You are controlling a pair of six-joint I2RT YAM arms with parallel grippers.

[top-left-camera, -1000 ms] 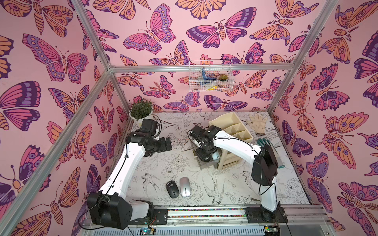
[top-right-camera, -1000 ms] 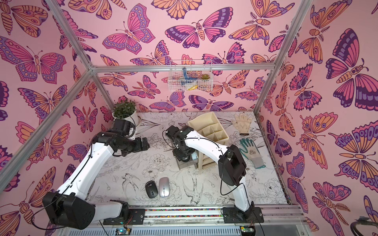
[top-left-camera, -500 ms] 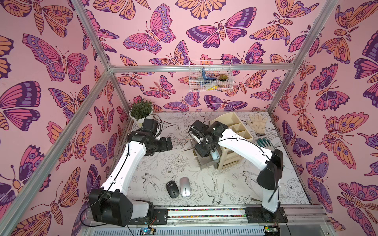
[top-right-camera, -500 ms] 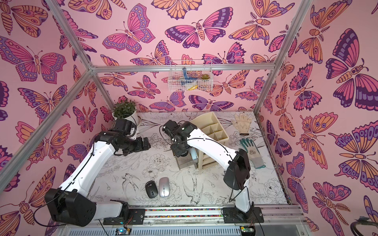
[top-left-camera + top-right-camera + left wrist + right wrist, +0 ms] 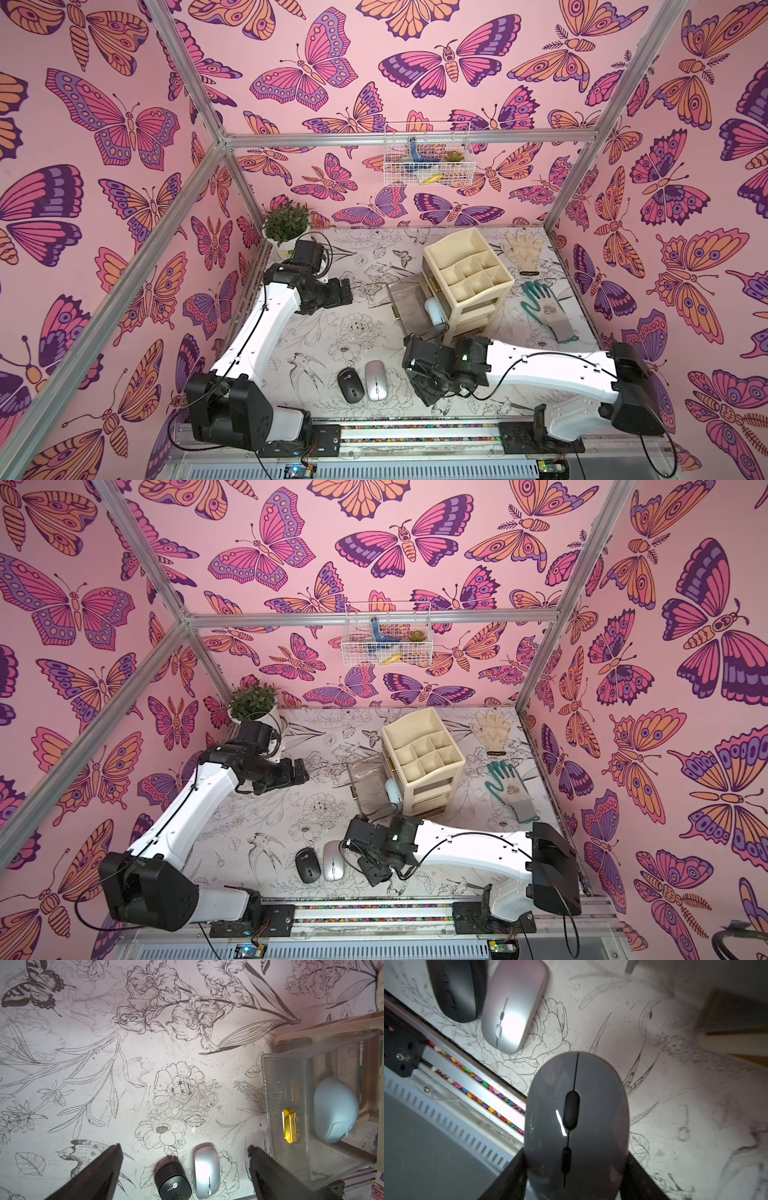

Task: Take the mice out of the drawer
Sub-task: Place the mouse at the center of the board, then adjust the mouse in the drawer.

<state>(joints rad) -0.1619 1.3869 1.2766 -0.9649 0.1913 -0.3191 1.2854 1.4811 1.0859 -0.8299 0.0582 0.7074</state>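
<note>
Three mice are already outside the drawer, and a fourth shows inside it. Read the flower-printed table (image 5: 316, 332) as a clock face in both top views, with twelve at the back wall and six at the arm rail.

A black oval wireless mouse (image 5: 350, 385) and a silver oval wireless mouse (image 5: 375, 380) lie side by side at about six o'clock. They are very close together, and the silver one is on the three o'clock side. Just beyond it, again toward three o'clock, the right gripper (image 5: 575, 1153) is clamped on the flanks of a glossy dark grey oval mouse (image 5: 576, 1105). That mouse's scroll wheel faces the wrist camera. It is held clear of the table.

A pale blue oval mouse (image 5: 435, 311) sits in the clear plastic drawer (image 5: 397, 299). The drawer is pulled out toward eight o'clock from a cream plastic desk organiser (image 5: 469, 274), which stands slightly toward two o'clock of centre. The blue mouse lies at the organiser end, and the drawer front carries a gold handle (image 5: 288, 1125).

The left gripper (image 5: 345, 291) hangs at about ten o'clock over bare table. Its dark fingers (image 5: 99, 1174) are spread wide and hold nothing.

A cream work glove (image 5: 521, 249) lies near one o'clock and a green-and-grey work glove (image 5: 544, 307) near three. A potted green plant (image 5: 286, 224) stands in the eleven o'clock corner.
</note>
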